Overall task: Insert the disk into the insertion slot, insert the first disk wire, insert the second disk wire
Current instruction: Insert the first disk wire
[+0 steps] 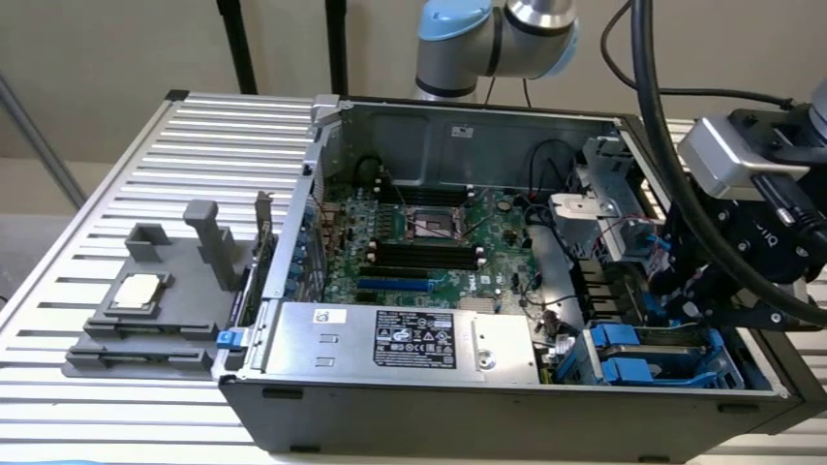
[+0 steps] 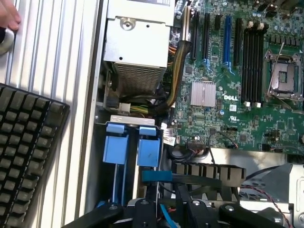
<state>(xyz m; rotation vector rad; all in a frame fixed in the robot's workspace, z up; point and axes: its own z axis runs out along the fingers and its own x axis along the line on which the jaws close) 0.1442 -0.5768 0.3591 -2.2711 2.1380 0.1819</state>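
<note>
The disk [image 2: 156, 175] shows as a bright blue plastic carrier edge near the part-open black fingers of the gripper [image 2: 164, 204]. Its silver-grey body cannot be made out. Beside the gripper is the insertion slot [image 2: 130, 147], a grey metal cage with two smooth blue plastic tabs side by side.

In the exterior view the gripper [image 1: 691, 295] sits over the insertion slot [image 1: 653, 354] at the corner of the open dark grey computer case [image 1: 517, 426] on the exterior view's right.

Beside the cage lies a silver metal box with a black label [image 1: 401, 339]; its print is too small to read. The wrist view brings out its perforated side and the white "DELL" on the green motherboard [image 2: 228, 97], next to a finned silver heatsink [image 2: 203, 92]. It also shows a black keyboard [image 2: 23, 142] and a person's hand [image 2: 7, 19] on the ribbed aluminium table [image 1: 168, 194].
</note>
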